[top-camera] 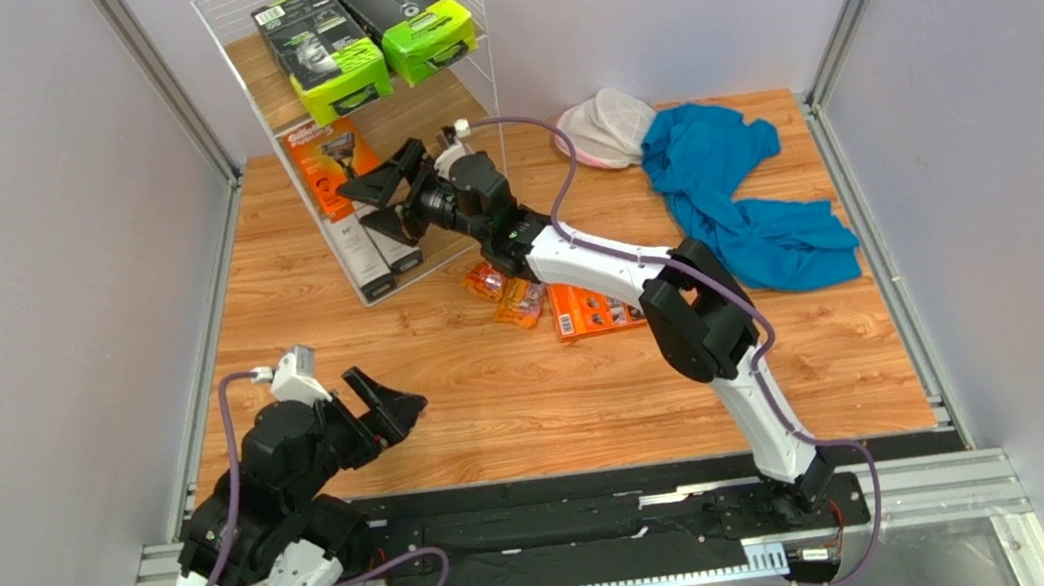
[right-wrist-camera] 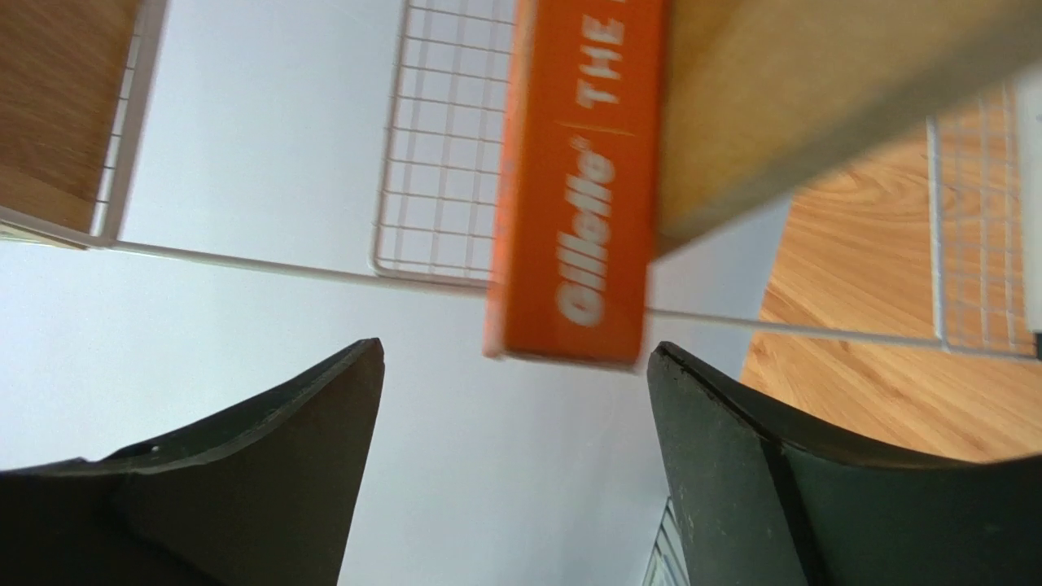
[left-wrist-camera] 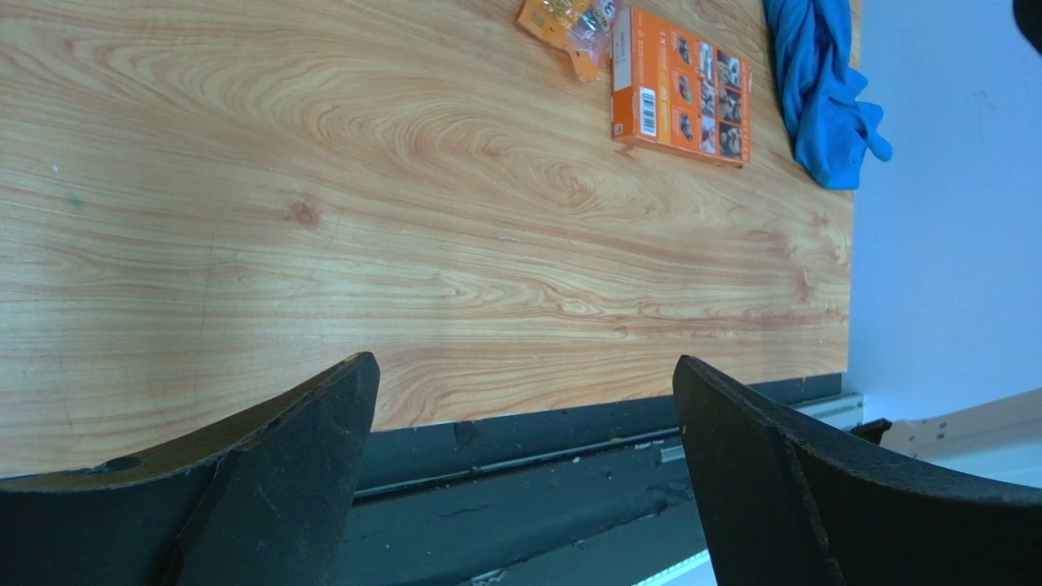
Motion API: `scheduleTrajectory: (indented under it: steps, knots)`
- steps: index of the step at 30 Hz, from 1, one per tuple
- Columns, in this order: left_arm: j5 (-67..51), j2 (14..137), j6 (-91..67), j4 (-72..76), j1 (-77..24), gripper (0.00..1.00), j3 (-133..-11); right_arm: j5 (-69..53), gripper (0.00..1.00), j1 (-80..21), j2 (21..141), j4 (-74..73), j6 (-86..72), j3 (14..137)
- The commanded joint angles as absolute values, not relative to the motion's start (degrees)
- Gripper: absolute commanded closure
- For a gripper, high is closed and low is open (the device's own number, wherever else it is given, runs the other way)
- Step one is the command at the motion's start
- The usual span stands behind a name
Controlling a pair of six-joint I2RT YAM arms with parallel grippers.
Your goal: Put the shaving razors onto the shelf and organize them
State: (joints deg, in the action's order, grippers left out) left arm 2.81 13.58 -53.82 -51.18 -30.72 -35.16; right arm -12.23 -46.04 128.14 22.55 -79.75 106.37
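The shelf (top-camera: 258, 78) is standing directly ahead of the right end effector (top-camera: 376, 204), which is reaching in at the middle tier. Two black and lime packs (top-camera: 326, 47) are lying on the top tier, above it. An orange Gillette box (right-wrist-camera: 575, 183) is resting on the middle tier, just ahead of the gap between its fingers. Behind it, on the surface (top-camera: 527, 398), a blue cloth (top-camera: 743, 196) is lying off to one side, while a second orange box (top-camera: 592, 317) and small blister packs (top-camera: 506, 295) are lying beneath the forearm. The right one and the left end effector (left-wrist-camera: 524, 366) are both hanging spread wide, gripping nothing.
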Motion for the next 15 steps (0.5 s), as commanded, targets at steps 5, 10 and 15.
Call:
scheduleTrajectory:
  steps: [5,10,15]
  knots:
    - [1.3,13.2,-53.2,-50.3,-30.8,0.01,-35.6,-11.1,0.0,-46.3,119.8,25.0,-79.4,95.4]
    - [0.6,13.4,-52.4,-49.3,-30.8,0.01,-35.4,-9.2,0.0,-46.2,111.5,28.8,-78.7,82.7]
    - [0.4,16.2,-49.8,-47.4,-30.8,0.01,-35.7,-5.5,0.0,-46.1,98.6,29.8,-77.8,67.1]
